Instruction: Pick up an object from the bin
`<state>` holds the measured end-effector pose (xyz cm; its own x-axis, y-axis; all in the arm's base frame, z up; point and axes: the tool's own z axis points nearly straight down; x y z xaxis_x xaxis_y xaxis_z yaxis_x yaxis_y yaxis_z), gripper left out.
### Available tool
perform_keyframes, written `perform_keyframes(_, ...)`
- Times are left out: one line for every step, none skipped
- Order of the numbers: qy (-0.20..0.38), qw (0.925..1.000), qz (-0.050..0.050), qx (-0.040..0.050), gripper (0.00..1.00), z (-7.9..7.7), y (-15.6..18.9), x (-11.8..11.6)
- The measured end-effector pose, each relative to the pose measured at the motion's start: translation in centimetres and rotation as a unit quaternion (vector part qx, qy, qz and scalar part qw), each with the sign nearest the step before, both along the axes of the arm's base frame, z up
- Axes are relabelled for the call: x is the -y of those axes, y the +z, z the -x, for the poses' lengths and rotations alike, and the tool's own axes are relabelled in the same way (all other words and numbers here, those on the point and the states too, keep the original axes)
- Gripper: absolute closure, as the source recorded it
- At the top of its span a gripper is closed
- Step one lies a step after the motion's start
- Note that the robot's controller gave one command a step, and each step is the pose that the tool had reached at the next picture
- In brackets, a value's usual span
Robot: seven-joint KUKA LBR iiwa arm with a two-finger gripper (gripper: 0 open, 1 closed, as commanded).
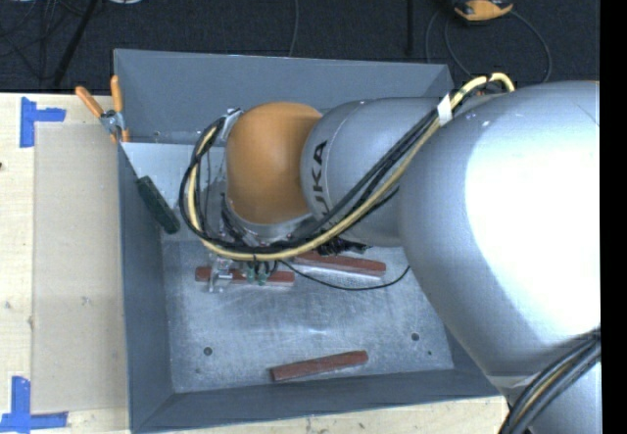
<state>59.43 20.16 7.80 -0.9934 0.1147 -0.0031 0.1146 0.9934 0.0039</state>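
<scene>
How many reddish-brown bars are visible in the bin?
3 bars: one near the bin's lower wall, one mid-floor by the hand, one just right of it. The arm may hide others.

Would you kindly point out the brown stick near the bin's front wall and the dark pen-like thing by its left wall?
brown stick (318,365), camera view, on the middle of its length.
dark pen-like thing (157,204), camera view, on the middle of its body.

light: bright, overhead | glare: arm (509,187) shell | shadow: soft, under arm on bin (323,329)
</scene>
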Motion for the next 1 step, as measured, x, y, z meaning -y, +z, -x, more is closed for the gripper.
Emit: perform_keyframes(0.0, 1.0, 0.0, -0.0001, 1.0, 0.0, 0.0, 0.01)
